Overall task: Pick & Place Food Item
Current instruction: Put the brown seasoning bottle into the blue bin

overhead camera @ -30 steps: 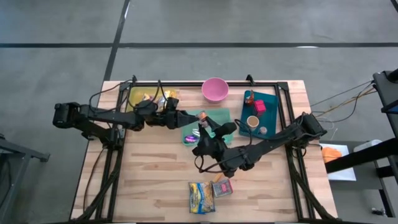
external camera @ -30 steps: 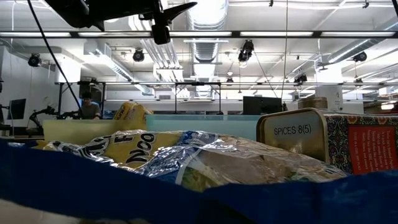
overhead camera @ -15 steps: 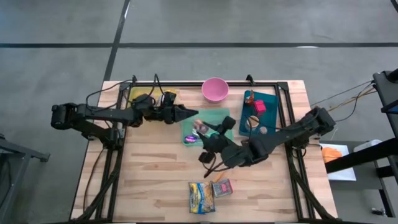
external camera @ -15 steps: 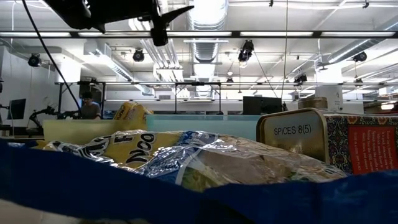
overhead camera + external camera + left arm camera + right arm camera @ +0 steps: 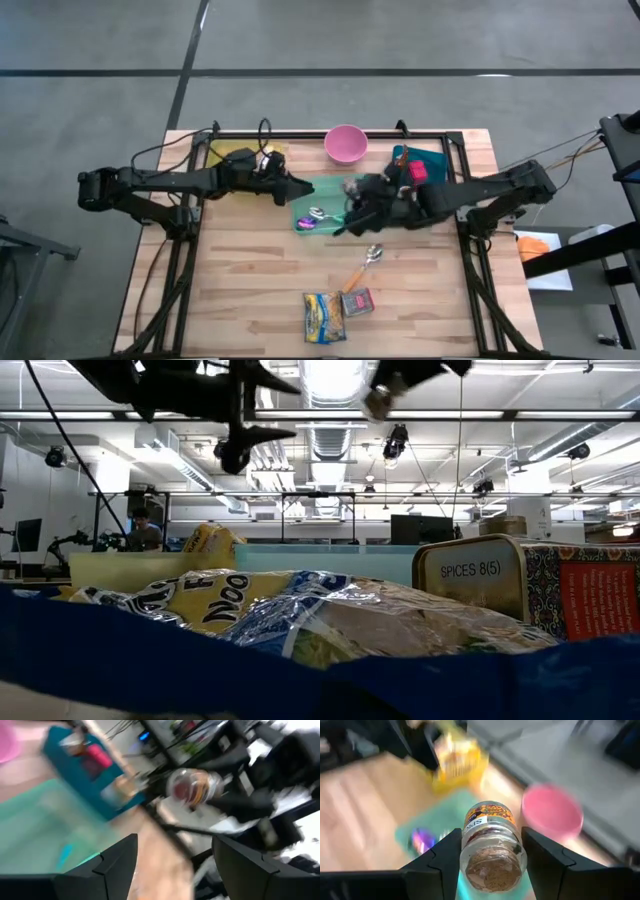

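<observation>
My right gripper is shut on a small glass spice jar with brown contents, held in the air over the light green tray. The jar also shows in the left wrist view and high in the low view. My left gripper hovers open over the green tray's left edge, pointing at the jar, with nothing between its fingers. A spoon and a purple item lie on the green tray. My right gripper pinches the spice jar by its round glass sides between its two fingers. The jar's length runs roughly along the fingers, one end facing the wrist camera. It is lifted clear, above the green tray.
A pink bowl stands at the far edge. A teal tray with a red item sits far right, a yellow tray with a yellow bag far left. An orange-handled spoon, a noodle bag and a spice tin lie near the front.
My right gripper has carried the jar from the middle of the table toward the far edge and a little down, over the green tray, rolling its wrist. The orange-handled spoon, before under the arm, now shows. My left gripper has rolled and dipped slightly.
</observation>
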Robot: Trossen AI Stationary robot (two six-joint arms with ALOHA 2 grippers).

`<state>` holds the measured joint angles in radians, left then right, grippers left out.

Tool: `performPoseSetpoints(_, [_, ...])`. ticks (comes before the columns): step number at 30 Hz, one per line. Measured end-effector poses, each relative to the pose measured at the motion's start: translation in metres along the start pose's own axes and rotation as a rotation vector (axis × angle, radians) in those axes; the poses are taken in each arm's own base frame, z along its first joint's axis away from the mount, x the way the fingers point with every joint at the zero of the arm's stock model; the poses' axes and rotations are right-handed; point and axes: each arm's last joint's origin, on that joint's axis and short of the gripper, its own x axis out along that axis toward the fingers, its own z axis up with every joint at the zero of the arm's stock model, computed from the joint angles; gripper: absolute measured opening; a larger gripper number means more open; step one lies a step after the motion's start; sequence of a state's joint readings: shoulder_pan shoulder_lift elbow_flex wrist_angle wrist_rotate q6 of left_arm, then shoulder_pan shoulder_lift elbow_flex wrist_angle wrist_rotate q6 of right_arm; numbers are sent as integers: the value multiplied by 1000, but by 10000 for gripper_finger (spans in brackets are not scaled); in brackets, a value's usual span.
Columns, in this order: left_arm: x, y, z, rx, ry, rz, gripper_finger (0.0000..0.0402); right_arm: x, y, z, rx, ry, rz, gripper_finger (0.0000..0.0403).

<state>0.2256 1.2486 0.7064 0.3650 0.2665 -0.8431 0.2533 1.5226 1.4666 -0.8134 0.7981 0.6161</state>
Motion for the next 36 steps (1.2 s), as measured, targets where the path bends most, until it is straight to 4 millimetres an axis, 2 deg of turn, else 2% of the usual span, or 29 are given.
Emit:
performPoseSetpoints(4, [-4, 5, -8, 44, 114, 104, 262, 2, -37, 0, 84, 187, -28, 170])
performPoseSetpoints(8, [-6, 13, -15, 48, 187, 176, 262, 2, -70, 3, 156, 292, -102, 170])
performPoseSetpoints(16, [-9, 20, -22, 102, 230, 275, 262, -2, -137, 0, 316, 517, -311, 170])
performPoseSetpoints(19, [-10, 23, -24, 101, 230, 320, 262, -1, -156, -3, 369, 618, -364, 170])
performPoseSetpoints(24, [-12, 26, -27, 93, 261, 359, 263, 12, -177, -13, 430, 742, -422, 170])
performPoseSetpoints(27, [-13, 27, -28, 85, 277, 374, 263, 22, -187, -26, 455, 831, -437, 170])
performPoseSetpoints(32, [-13, 28, -29, 141, 304, 357, 263, 35, -197, -53, 473, 966, -480, 170])
performPoseSetpoints(36, [-14, 24, -29, 219, 336, 301, 263, 42, -197, -70, 477, 1009, -469, 170])
